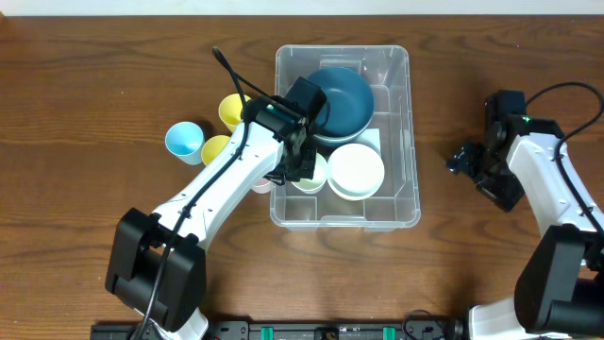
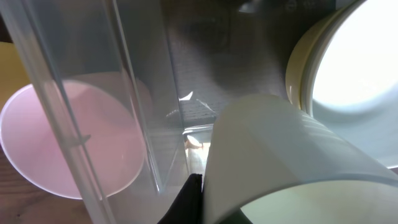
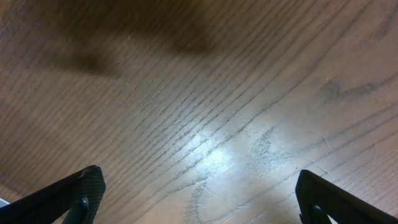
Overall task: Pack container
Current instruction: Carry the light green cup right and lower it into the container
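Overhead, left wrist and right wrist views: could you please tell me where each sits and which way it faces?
Overhead: above the table, looking straight down on the container; both arms show.
Left wrist: on the left arm, above the container, facing a pale cup and white bowl; one dark finger shows.
Right wrist: on the right arm, facing down at the table; both fingertips show.
Shared: overhead and left wrist both show the white bowl.

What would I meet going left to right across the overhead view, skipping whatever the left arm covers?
light blue cup → yellow cups → clear container → right gripper
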{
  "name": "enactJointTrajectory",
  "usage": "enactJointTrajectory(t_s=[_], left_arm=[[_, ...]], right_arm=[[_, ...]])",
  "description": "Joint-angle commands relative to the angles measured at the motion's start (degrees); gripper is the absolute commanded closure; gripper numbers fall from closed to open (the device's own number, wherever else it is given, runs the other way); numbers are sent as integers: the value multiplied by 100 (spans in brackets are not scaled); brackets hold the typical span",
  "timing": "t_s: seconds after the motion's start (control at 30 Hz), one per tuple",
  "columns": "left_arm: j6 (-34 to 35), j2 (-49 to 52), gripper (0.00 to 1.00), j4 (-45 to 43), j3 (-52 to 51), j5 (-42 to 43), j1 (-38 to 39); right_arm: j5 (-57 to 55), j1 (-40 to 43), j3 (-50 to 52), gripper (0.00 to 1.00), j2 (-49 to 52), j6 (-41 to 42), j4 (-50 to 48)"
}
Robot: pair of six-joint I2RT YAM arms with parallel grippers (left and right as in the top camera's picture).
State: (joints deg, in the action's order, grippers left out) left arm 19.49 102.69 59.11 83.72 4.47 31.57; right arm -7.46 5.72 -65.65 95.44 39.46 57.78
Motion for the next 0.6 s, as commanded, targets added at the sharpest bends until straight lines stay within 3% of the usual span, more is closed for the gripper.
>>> enactJointTrajectory(t_s=[0.0,0.57], left_arm=[[61,55,93,2,-92,-116,0],[68,332,93,-149,-192,-105,20]], right_arm=[[-46,24,-7,1,13,76,7],[-46,24,-7,1,13,76,4]])
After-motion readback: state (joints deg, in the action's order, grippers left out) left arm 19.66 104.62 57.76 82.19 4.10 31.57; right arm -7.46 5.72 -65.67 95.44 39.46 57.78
